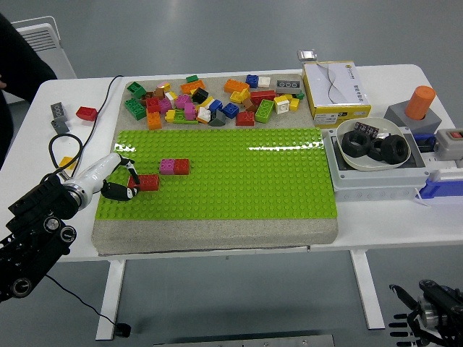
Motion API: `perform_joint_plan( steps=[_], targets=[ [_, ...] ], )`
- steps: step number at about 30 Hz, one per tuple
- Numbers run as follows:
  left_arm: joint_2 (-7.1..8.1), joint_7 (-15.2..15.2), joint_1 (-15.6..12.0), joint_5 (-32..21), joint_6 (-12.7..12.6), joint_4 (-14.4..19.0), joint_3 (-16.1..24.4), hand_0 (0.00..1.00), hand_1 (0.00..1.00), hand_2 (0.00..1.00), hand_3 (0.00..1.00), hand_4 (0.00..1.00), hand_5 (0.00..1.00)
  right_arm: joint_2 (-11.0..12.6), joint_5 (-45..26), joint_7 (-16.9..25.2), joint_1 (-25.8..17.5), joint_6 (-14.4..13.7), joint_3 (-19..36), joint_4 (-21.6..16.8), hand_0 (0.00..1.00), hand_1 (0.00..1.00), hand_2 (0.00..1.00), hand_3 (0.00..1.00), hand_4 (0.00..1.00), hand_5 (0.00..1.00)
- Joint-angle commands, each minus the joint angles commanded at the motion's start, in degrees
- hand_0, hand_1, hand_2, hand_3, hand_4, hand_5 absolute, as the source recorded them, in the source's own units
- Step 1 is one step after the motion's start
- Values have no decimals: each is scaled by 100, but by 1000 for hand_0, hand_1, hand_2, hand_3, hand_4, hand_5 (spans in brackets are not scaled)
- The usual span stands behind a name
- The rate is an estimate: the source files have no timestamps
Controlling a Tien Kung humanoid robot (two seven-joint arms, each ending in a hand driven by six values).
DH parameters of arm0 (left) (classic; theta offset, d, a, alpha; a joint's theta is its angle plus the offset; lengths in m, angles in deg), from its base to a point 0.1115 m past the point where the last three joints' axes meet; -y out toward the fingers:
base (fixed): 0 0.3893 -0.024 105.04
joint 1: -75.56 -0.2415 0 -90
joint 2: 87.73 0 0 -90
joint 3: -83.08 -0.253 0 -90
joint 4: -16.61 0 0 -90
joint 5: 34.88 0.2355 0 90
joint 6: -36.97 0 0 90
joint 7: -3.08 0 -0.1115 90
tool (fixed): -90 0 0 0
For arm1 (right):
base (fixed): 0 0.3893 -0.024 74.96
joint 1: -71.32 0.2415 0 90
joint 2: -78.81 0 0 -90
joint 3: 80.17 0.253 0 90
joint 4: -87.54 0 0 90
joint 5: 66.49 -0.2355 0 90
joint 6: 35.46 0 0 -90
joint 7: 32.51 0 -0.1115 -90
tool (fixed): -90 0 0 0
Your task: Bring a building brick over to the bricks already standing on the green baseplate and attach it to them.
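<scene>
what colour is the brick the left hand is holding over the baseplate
Red. The brick sits in the left hand, clearest in the head view, near the pink-and-red pair.
</scene>
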Motion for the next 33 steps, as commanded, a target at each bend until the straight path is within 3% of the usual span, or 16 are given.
perform_joint_plan(
  steps=[5, 6, 10, 11, 20, 29, 30, 33],
  targets=[
    [44, -20, -51, 86, 171, 216, 95, 998, 962, 916, 445, 606, 2, 0, -3, 0, -6, -4, -3, 3, 540, 521, 614, 769, 856, 998],
    [52, -23, -53, 101, 210, 240, 108, 998, 974, 954, 575, 486, 2, 1, -4, 0, -7, -5, -4, 4, 540, 523, 613, 769, 856, 998],
    [62, -53, -17, 212, 321, 202, 114, 998, 974, 954, 575, 486, 2, -3, 9, 0, -3, 1, 6, 4, 540, 523, 613, 769, 856, 998],
    [60, -58, -3, 241, 332, 176, 106, 998, 987, 980, 666, 520, 2, -3, 14, 0, -1, 3, 9, 4, 540, 523, 613, 769, 856, 998],
    [37, -12, 139, 458, 300, -47, -61, 998, 996, 992, 680, 524, 2, -4, 33, 0, 15, 10, 22, 3, 540, 524, 613, 769, 855, 998],
    [59, -68, 129, 395, 475, 109, -49, 998, 998, 998, 687, 503, 2, -5, 43, 0, 15, 11, 26, -4, 540, 524, 613, 768, 856, 998],
    [67, -75, 128, 383, 511, 136, -29, 998, 998, 998, 776, 641, 2, -5, 46, 0, 14, 11, 27, -5, 540, 524, 613, 768, 856, 998],
    [93, -100, 133, 328, 650, 206, 19, 998, 998, 998, 776, 641, 2, -5, 54, 0, 13, 13, 32, -7, 540, 524, 613, 768, 856, 998]
  ],
)
